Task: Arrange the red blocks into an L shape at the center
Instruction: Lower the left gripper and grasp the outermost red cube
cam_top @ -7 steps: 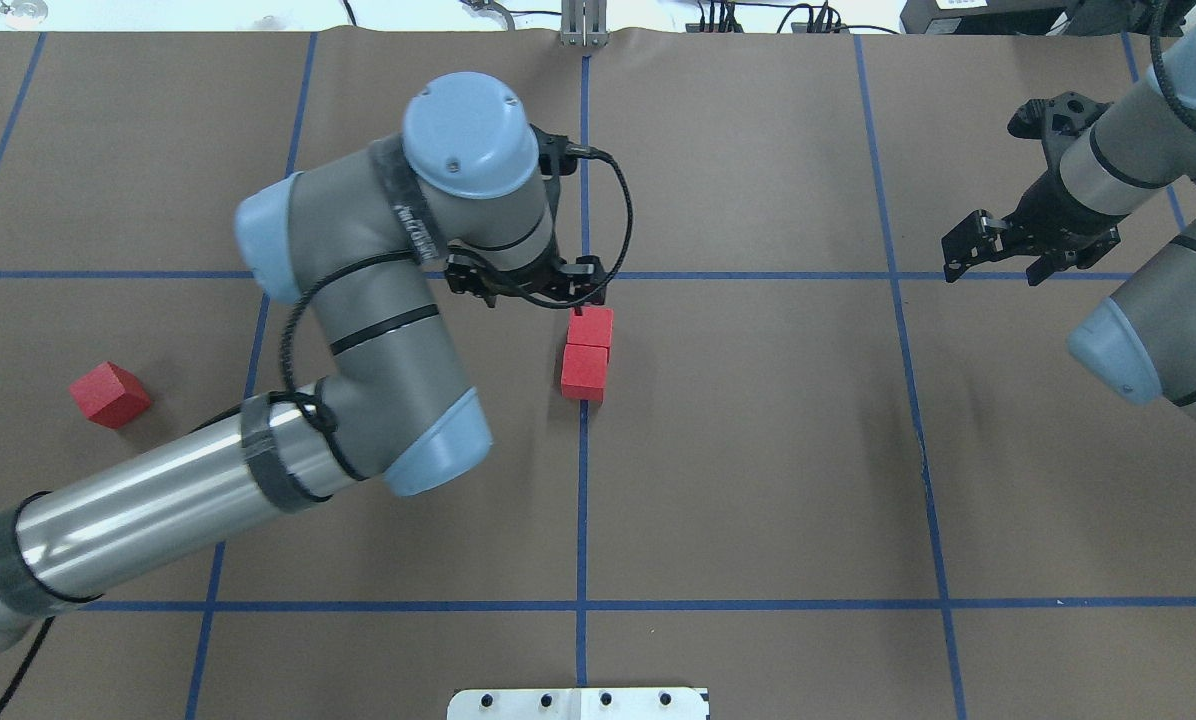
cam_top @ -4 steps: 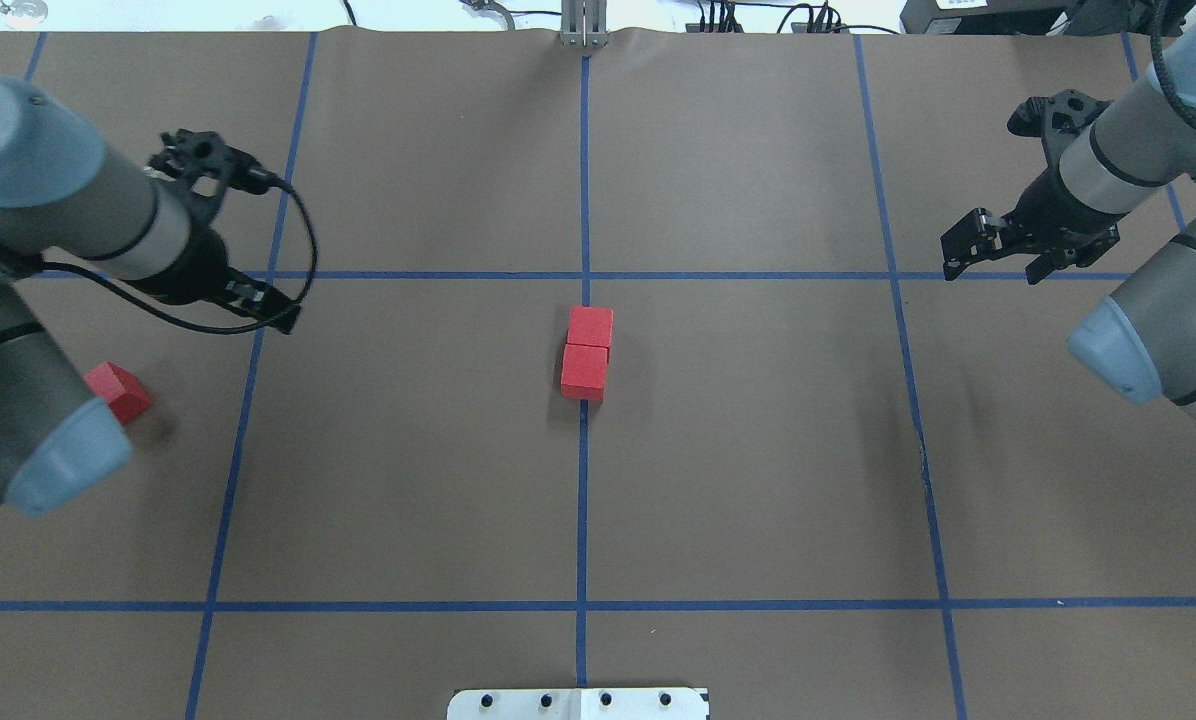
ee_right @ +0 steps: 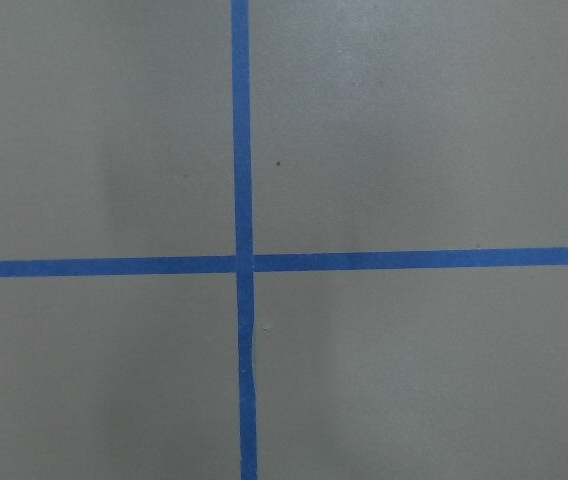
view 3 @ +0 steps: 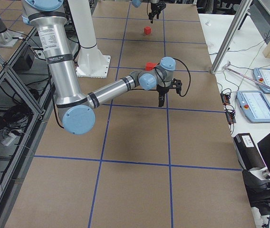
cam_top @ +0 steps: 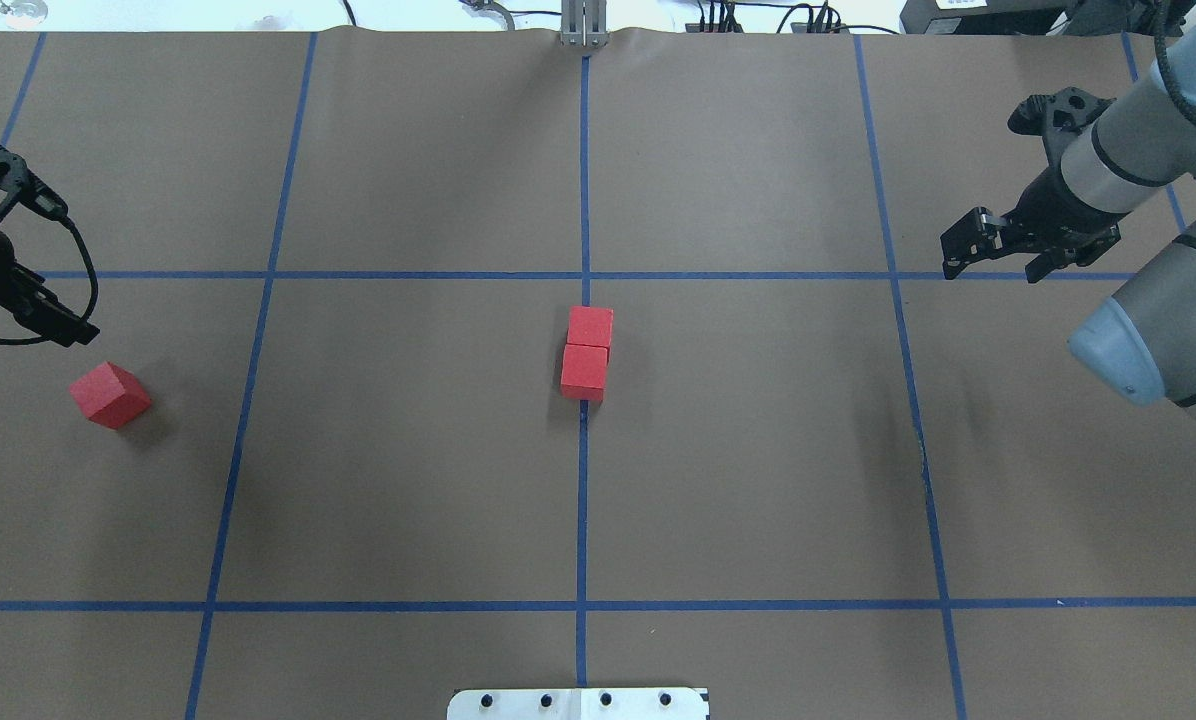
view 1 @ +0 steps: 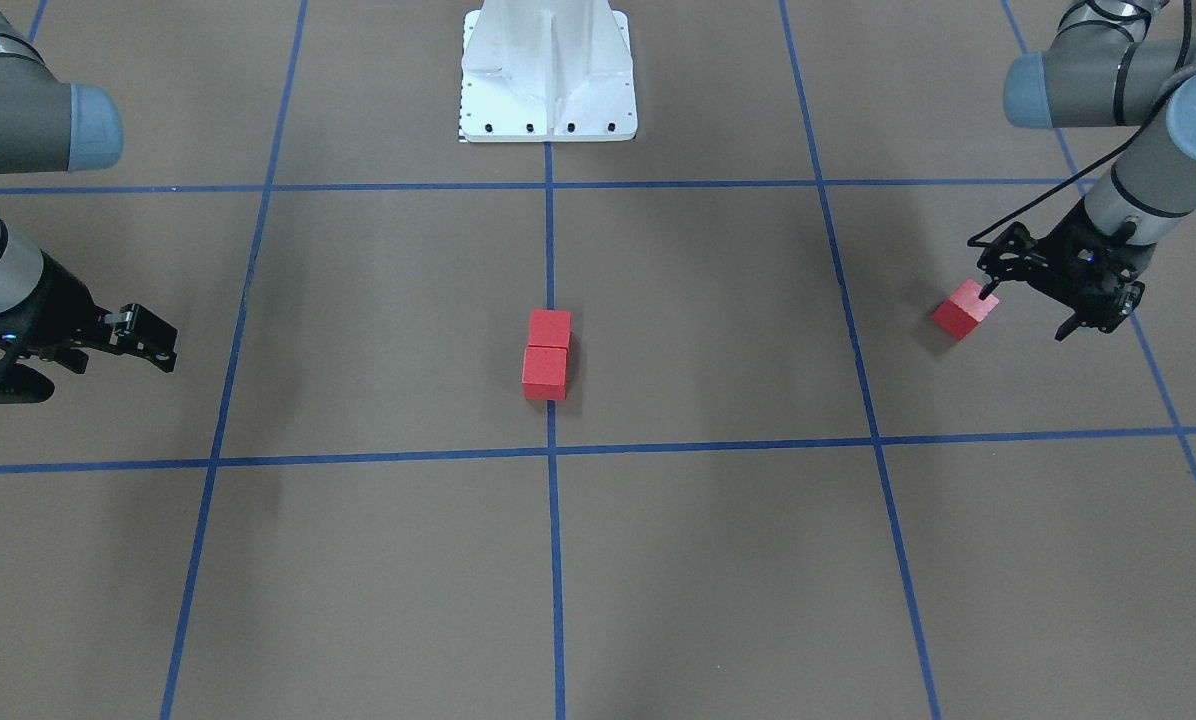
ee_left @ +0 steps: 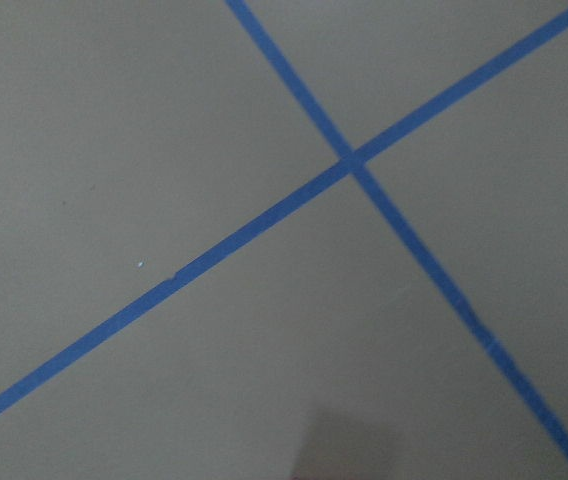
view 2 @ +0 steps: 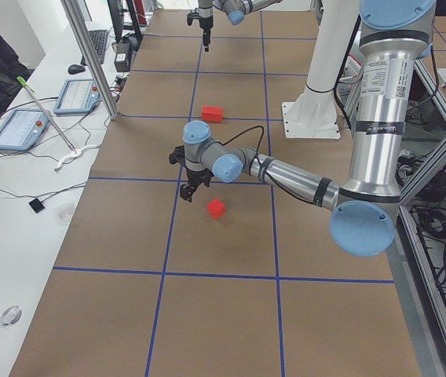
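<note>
Two red blocks (cam_top: 588, 353) lie touching end to end on the blue tape line at the center (cam_top: 583, 450); they also show in the front view (view 1: 546, 355). The third red block (cam_top: 110, 394) lies alone at the far left, turned at an angle, and shows in the front view (view 1: 966, 308). My left gripper (cam_top: 46, 315) is open and empty, above and just beyond that block; in the front view (view 1: 1023, 313) one fingertip overlaps the block's far corner. My right gripper (cam_top: 996, 268) is open and empty at the far right. Both wrist views show only brown floor and tape.
The white robot base (view 1: 548, 70) stands at the near middle edge of the table (cam_top: 578, 703). Blue tape lines (cam_top: 258, 275) cross the brown surface. Tablets and cables (view 2: 19, 126) lie beyond the table's far edge, beside a metal post (view 2: 89, 55).
My left arm has swung away from the center pair, far to the left, and now hangs by the lone block. The blocks and the right arm have not moved.
</note>
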Controlling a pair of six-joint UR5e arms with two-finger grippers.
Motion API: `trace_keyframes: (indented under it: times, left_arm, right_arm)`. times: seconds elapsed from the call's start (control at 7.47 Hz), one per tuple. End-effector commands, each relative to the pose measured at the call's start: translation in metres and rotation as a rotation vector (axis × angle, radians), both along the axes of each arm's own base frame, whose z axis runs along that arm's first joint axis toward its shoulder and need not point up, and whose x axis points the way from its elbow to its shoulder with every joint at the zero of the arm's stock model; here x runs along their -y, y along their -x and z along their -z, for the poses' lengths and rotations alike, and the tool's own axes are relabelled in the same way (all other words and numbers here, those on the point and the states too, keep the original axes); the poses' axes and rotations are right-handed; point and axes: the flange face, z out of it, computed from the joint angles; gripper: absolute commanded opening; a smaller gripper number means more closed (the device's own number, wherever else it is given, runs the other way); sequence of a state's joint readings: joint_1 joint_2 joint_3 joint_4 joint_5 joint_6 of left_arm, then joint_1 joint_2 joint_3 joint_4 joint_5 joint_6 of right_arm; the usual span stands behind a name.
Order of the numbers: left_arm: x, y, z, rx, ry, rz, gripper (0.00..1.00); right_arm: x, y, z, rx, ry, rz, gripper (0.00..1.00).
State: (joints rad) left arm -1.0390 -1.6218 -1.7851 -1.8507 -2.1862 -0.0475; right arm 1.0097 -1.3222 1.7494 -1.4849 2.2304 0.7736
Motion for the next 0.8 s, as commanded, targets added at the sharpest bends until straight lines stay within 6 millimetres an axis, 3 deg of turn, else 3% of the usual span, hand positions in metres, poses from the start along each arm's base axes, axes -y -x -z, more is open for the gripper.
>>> trace_keyframes:
  times: [0.0,0.27,0.54,0.67]
  left_arm:
    - [-0.001,0.001,-0.011,-0.004,0.014,-0.01,1.0]
    - [-0.005,-0.018,-0.021,0.001,0.035,-0.031,1.0]
    - [-0.022,-0.054,-0.022,0.004,0.067,-0.069,1.0]
    - [-0.025,-0.058,-0.027,0.011,0.072,-0.08,1.0]
  right_arm:
    - [-0.001,0.001,0.001,0.002,0.0,0.002,1.0]
    - [0.0,0.001,0.0,0.0,0.001,0.001,1.0]
    - [-0.001,0.001,0.0,0.002,0.001,0.002,1.0]
    - [0.0,0.001,0.001,0.002,0.001,0.002,1.0]
